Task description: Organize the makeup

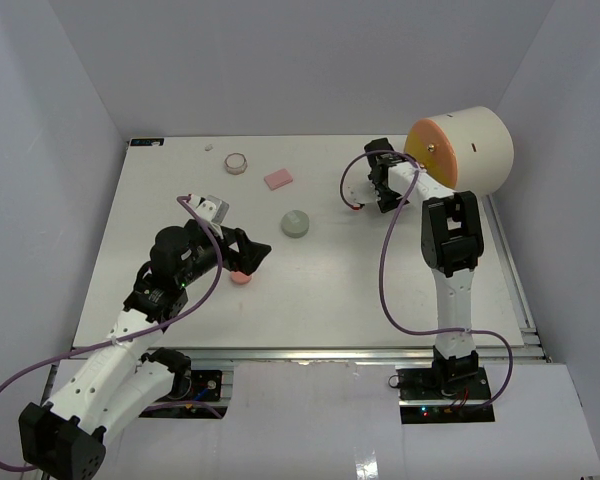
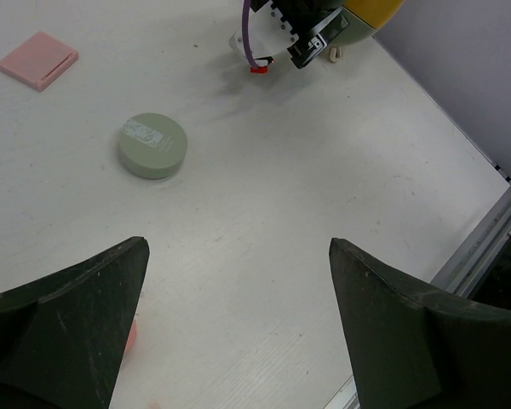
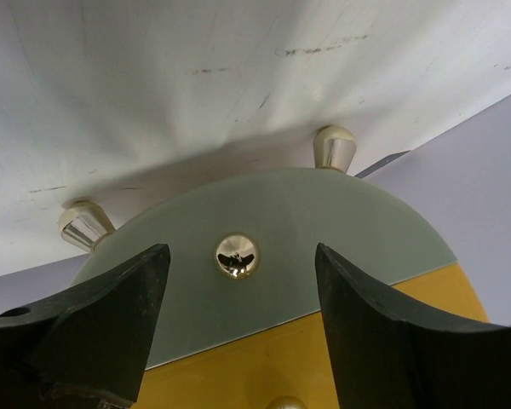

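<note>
My left gripper (image 1: 250,254) is open and empty, well above the table, with the pink disc (image 1: 240,278) just beside it. In the left wrist view (image 2: 238,249) a sliver of the disc (image 2: 132,334) shows by the left finger. The grey-green round compact (image 1: 296,223) (image 2: 153,145) lies ahead of it, and the pink rectangular pad (image 1: 278,179) (image 2: 38,60) lies farther back. A small round jar (image 1: 237,162) sits at the back. My right gripper (image 1: 406,166) (image 3: 241,262) is open, its fingers either side of a gold knob (image 3: 237,256). The tube, brown bottle and black compact are out of view.
The large cream drum-shaped case (image 1: 465,148) lies on its side at the back right, its orange front (image 3: 324,358) and grey-green panel (image 3: 289,230) facing my right gripper. A tiny white item (image 1: 210,147) lies near the back edge. The table's metal rail (image 2: 485,230) runs along the right.
</note>
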You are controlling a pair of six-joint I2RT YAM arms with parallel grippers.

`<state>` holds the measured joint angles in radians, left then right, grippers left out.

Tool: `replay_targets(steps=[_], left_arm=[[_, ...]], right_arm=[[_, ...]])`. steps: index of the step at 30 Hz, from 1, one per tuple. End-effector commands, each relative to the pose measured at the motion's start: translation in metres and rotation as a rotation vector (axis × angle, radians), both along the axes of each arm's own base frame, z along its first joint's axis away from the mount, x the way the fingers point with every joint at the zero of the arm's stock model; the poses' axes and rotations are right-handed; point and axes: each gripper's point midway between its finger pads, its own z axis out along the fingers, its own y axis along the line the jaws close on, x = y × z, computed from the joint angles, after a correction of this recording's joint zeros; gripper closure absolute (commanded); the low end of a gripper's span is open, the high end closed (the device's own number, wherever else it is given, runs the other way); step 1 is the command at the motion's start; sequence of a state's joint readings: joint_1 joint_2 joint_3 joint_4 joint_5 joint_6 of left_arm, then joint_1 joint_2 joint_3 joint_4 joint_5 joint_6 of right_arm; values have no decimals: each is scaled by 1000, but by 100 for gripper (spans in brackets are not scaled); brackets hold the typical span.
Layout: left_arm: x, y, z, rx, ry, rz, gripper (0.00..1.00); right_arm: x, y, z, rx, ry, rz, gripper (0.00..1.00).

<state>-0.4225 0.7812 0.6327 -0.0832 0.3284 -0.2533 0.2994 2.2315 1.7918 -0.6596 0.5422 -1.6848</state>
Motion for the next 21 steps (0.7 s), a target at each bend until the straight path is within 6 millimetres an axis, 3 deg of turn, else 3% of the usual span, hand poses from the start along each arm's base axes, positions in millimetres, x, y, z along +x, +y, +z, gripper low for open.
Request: replay_targets(steps=[1,6,14,18,21], left_arm=[[-3,0,10,-3,-28,-10,2],[-1,2,9,2,-29,0,2],[-1,1,8,3,-26,0,2],[-1,1,9,2,-26,-3,2],[-1,1,9,2,-28,-3,2]], right_arm=[[12,-18,12,-17,-30,-29,28],[16,-23,10,17,-36,-49,38],[12,-17,5,82,-26,-53,71],[2,1,3,168,-6,-41,77],[-11,33,4,285,31,-21,78]])
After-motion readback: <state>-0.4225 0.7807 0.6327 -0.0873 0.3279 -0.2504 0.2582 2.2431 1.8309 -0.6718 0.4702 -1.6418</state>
